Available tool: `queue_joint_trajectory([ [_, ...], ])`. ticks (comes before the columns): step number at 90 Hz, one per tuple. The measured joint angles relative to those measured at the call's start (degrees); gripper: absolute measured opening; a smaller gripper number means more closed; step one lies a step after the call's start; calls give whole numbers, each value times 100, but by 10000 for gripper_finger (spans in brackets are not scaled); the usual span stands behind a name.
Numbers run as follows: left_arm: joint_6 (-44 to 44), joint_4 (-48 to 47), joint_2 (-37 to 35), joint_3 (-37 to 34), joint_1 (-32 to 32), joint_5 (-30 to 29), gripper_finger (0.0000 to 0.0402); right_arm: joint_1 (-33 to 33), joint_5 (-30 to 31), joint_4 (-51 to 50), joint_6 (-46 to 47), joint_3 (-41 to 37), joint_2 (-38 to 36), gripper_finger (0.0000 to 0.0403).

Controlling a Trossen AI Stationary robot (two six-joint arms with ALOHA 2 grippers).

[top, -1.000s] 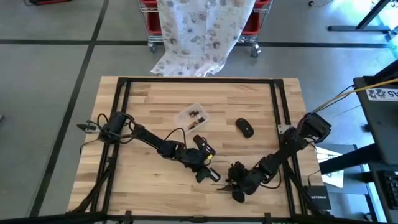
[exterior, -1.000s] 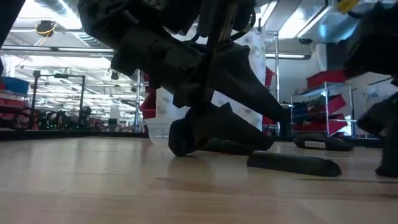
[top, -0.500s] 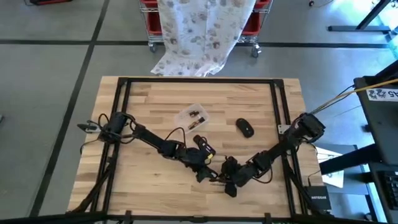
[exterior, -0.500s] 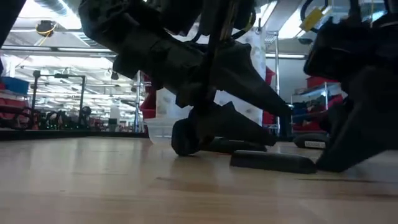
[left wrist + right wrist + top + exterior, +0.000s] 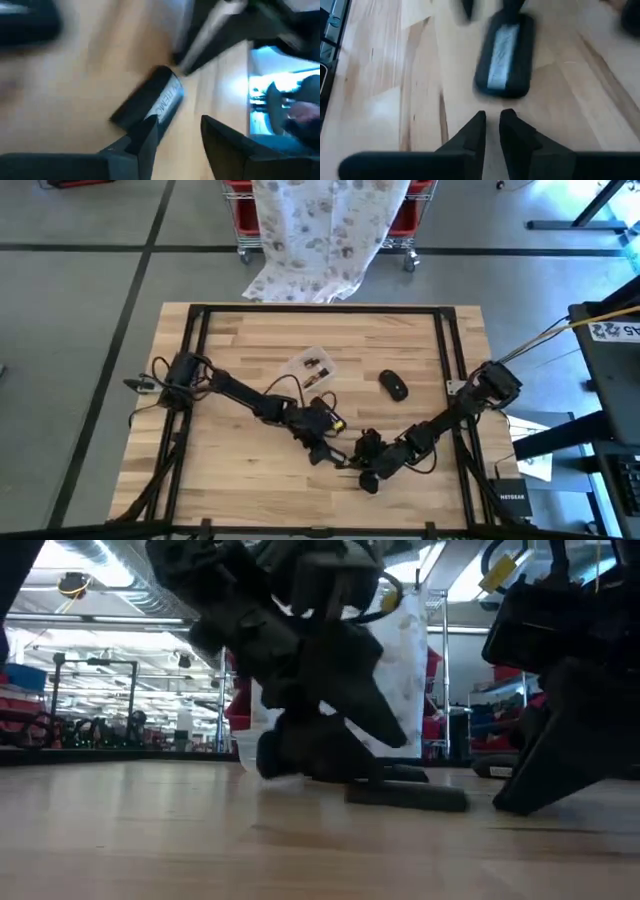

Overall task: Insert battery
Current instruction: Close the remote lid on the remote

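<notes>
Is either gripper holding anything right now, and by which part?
Nothing is held. The remote lies flat on the table, ahead of the nearly closed right gripper; left gripper open beside it.

Bright even overhead light, soft shadows, left wrist view heavily motion-blurred, backlit low view
</notes>
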Motion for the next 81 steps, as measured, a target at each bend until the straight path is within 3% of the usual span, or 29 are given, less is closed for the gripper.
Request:
queue_joint_trajectory([
  [16,-220,-693,-142,33,-190,-262,133,0,-2,0,84,-1,0,42],
  [56,-323,-1037,-743,11,-251,-727,133,4,103,3,93,-1,0,42],
  [81,-194,-2280,-1127,26,-449,-1413,133,3,283,243,-78,-12,13,42],
])
